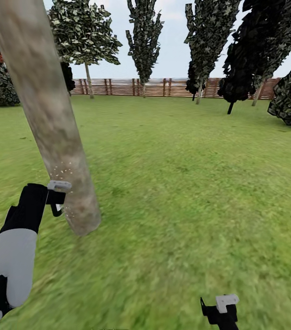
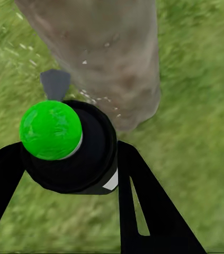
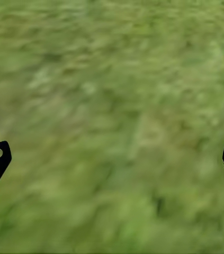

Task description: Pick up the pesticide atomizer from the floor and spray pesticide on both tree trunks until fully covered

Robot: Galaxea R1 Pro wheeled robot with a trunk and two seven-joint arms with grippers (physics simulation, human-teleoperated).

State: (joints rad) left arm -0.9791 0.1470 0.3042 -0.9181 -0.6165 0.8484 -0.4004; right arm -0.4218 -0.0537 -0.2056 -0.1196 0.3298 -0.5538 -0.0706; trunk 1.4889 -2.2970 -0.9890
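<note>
Lawn [image 1: 187, 183] surrounds the tree trunk [image 1: 49, 114], crown cut off; left pincer [image 2: 69, 174] pinches the atomizer [image 2: 64, 143], right pincer [image 3: 112, 159] spread

Bright, even daylight; grass [image 1: 187, 183] renders blurry.

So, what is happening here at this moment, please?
The robot stands on the garden lawn beside a thick tree trunk. Its left gripper is closed around the pesticide atomizer, whose nozzle points at the low part of the trunk. Small pale spray specks show on the bark there. The right gripper is open, holds nothing and hangs over the grass.
</note>
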